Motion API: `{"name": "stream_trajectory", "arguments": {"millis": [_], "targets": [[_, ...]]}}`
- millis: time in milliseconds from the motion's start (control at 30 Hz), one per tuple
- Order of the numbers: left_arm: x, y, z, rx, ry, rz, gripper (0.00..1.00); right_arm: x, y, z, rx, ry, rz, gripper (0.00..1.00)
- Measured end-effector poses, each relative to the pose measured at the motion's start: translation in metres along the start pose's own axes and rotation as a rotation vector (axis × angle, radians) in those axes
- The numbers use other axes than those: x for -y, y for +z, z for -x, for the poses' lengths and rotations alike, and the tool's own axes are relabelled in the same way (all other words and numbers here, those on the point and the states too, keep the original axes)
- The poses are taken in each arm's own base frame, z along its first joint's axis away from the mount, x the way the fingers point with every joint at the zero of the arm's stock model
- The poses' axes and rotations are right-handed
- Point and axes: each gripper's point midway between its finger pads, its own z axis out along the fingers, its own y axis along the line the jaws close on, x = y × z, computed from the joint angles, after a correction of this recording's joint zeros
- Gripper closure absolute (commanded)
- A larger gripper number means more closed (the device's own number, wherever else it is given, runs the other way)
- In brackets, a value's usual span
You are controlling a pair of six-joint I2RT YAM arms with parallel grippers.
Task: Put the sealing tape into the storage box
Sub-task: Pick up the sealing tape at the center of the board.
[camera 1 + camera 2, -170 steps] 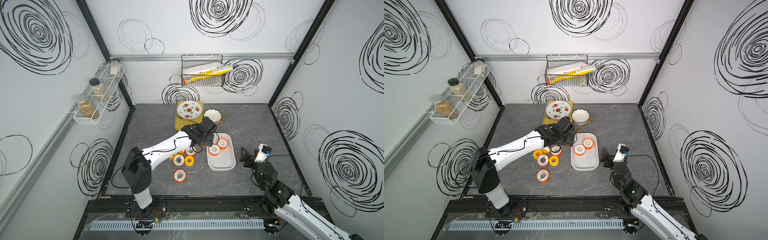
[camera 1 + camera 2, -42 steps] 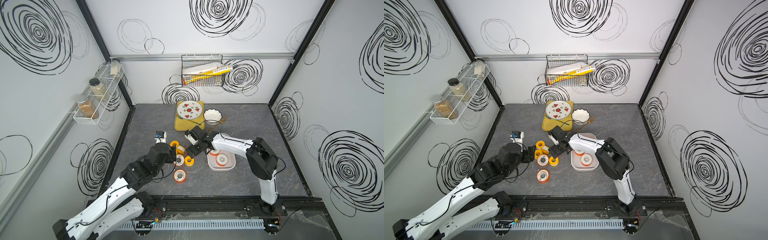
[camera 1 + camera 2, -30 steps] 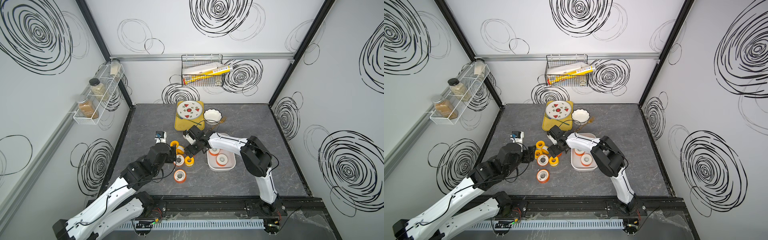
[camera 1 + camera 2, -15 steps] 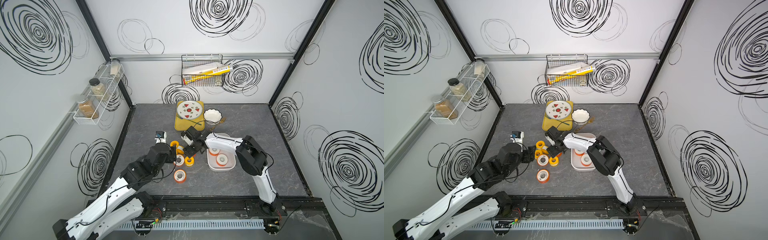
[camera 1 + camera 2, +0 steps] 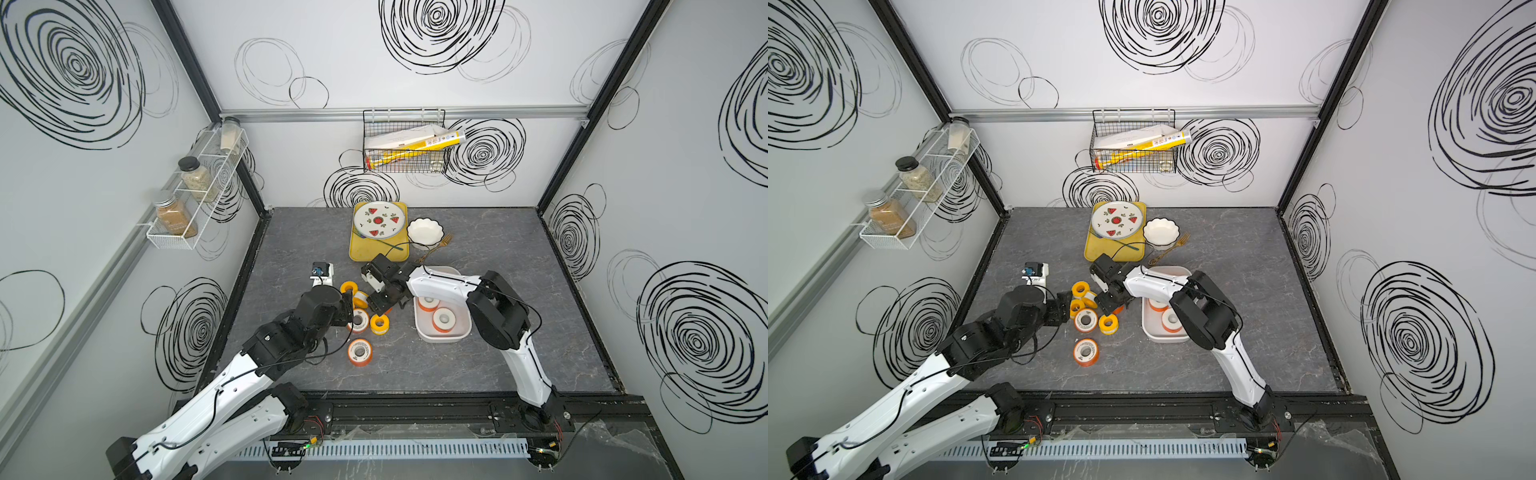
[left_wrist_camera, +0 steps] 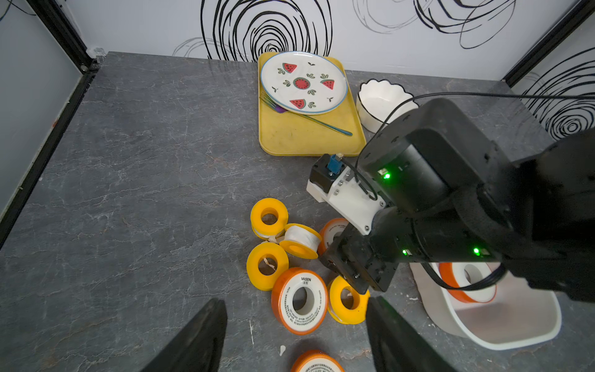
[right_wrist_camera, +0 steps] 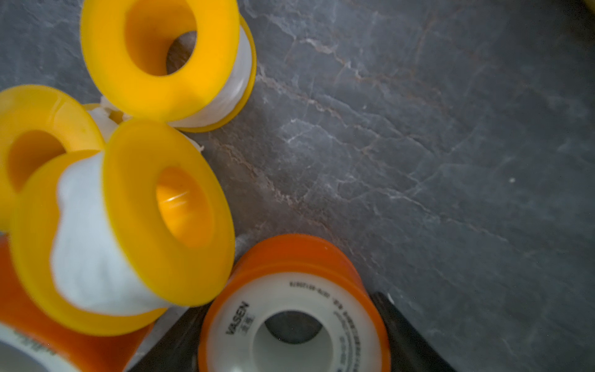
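Nearest me, a lone orange spool (image 5: pixel 360 351) lies flat on bare tabletop (image 5: pixel 519 332), well apart from the rest. By my count it is one of seven not yet put away. Only three spools (image 5: pixel 444 319) sit in the box (image 5: pixel 441 337), so I judge the job about a third done. Just beyond it, the left hand (image 6: pixel 296 304) hangs wide and empty at the left edge of the cluster (image 5: pixel 365 309), where four yellow and two orange spools lie touching, with one yellow spool (image 6: pixel 301 240) tipped onto its neighbours. The right hand (image 5: pixel 381 302) is down over the cluster's right side, its fingers (image 7: pixel 409 341) either side of an orange spool (image 7: pixel 291 290) resting on the tabletop. I cannot tell whether they have clamped it. The two hands are near each other — that is the tight spot. The box lies just right of the cluster with room showing at its near end, and open tabletop runs on to the right. Farther back, the yellow tray (image 5: pixel 365 253), white bowl (image 5: pixel 424 232) and gold fork (image 5: pixel 440 244) crowd the box's far end — little slack there.
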Motion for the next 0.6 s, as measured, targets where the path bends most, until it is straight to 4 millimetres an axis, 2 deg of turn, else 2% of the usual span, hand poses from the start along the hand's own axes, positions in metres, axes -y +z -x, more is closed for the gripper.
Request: {"name": "stream_trajectory", "arguments": {"millis": [233, 333, 600], "targets": [[0.0, 0.001, -0.001, -0.003, 0.001, 0.001, 0.25, 0.001, -0.008, 0.004, 0.018, 0.003, -0.005, 0.47], [0.0, 0.001, -0.001, -0.003, 0.002, 0.001, 0.25, 0.002, -0.025, 0.011, 0.05, 0.003, -0.015, 0.48], [0.0, 0.001, -0.001, -0.003, 0.002, 0.001, 0.25, 0.004, -0.086, 0.036, 0.181, 0.01, -0.039, 0.49]]}}
